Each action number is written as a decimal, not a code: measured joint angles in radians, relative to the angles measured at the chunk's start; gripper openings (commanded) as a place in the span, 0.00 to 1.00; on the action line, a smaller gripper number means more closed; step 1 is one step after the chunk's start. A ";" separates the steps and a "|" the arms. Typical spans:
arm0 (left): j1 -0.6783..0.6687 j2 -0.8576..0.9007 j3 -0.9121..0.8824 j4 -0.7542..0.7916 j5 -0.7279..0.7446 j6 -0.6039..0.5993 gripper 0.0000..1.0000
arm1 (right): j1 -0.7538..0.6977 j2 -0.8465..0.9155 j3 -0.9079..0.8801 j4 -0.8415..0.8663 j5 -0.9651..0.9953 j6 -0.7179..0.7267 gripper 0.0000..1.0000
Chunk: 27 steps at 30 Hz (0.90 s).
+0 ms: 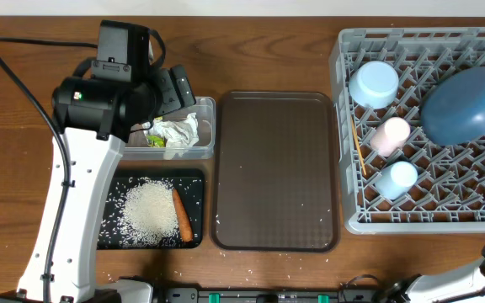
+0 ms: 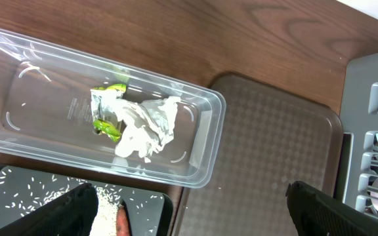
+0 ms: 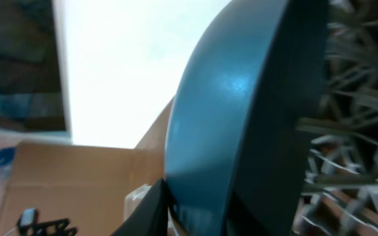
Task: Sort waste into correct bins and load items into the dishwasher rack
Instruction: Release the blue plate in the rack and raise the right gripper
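Round dark-blue plate [image 1: 461,103] leans in grey plastic rack [image 1: 411,223] — may topple if freed unseated. Left jaws apart; right jaws — nearly closed.

Two cups [image 1: 391,135] [image 1: 396,178], one bowl [image 1: 374,82], one plate [image 1: 466,103], one carrot [image 1: 182,215].

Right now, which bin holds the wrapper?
The clear plastic tub, with the crumpled wrapper inside; the black tray holds rice and a carrot.
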 measured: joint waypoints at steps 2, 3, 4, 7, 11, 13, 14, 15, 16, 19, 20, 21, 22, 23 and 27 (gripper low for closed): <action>0.000 0.000 0.000 0.000 0.000 0.000 0.94 | -0.002 -0.007 0.000 0.001 0.034 0.010 0.21; 0.000 0.000 0.000 0.000 0.000 0.000 0.94 | -0.002 -0.011 0.002 0.001 0.051 0.016 0.22; 0.000 0.000 0.000 0.000 0.000 0.000 0.94 | -0.005 -0.016 0.003 0.001 0.076 0.025 0.24; 0.000 0.000 0.000 0.000 0.000 0.000 0.94 | -0.017 -0.021 0.008 0.001 0.174 0.053 0.26; 0.000 0.000 0.000 0.000 0.000 0.000 0.94 | -0.054 -0.019 0.013 -0.016 0.510 0.142 0.31; 0.000 0.000 0.000 0.000 0.000 0.000 0.94 | -0.058 -0.013 0.005 -0.030 0.653 0.173 0.31; 0.000 0.000 0.000 0.000 0.000 0.000 0.94 | -0.055 -0.006 0.001 -0.035 0.714 0.188 0.32; 0.000 0.000 0.000 0.000 0.000 0.000 0.94 | -0.052 0.000 -0.002 -0.037 0.761 0.199 0.33; 0.000 0.000 0.000 0.000 0.000 0.000 0.94 | -0.047 0.005 -0.003 -0.038 0.809 0.212 0.33; 0.000 0.000 0.000 0.000 0.000 0.000 0.94 | -0.041 0.005 -0.004 -0.036 0.890 0.230 0.36; 0.000 0.000 0.000 0.000 0.000 0.000 0.94 | -0.040 0.005 -0.004 -0.035 0.908 0.238 0.37; 0.000 0.000 0.000 0.000 0.000 0.000 0.94 | -0.037 0.005 -0.004 -0.036 0.925 0.241 0.39; 0.000 0.000 0.000 0.000 0.000 0.000 0.94 | -0.034 0.005 -0.004 -0.036 0.934 0.242 0.40; 0.000 0.000 0.000 0.000 0.000 0.000 0.94 | -0.027 0.004 -0.004 -0.035 0.943 0.243 0.40; 0.000 0.000 0.000 0.000 0.000 0.000 0.94 | 0.006 -0.005 -0.001 -0.036 0.945 0.241 0.48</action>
